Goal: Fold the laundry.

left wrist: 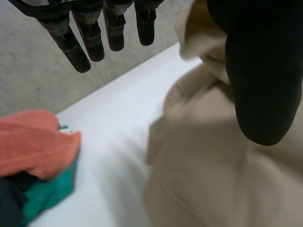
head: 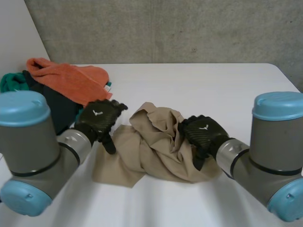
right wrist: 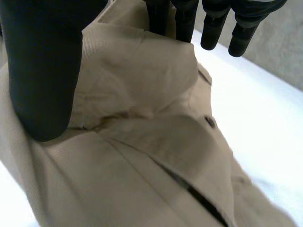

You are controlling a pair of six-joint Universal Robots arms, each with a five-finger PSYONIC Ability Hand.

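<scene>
A crumpled beige garment (head: 156,146) lies in the middle of the white table (head: 203,85). My left hand (head: 99,118) hovers at its left edge, fingers (left wrist: 90,38) straight and thumb (left wrist: 265,71) spread, holding nothing; the beige garment (left wrist: 213,179) lies under the palm. My right hand (head: 203,132) sits over the garment's bunched right side, open too. In the right wrist view its fingers (right wrist: 218,23) and thumb (right wrist: 42,71) stand apart above folds of the beige garment (right wrist: 142,156), which shows a small dark button (right wrist: 210,122).
At the table's left lies a laundry pile: an orange towel (head: 71,78) on top, a green cloth (head: 12,82) and a dark cloth (head: 61,111) under it. The orange towel (left wrist: 33,142) and green cloth (left wrist: 47,194) lie beyond my left fingertips. A grey wall stands behind.
</scene>
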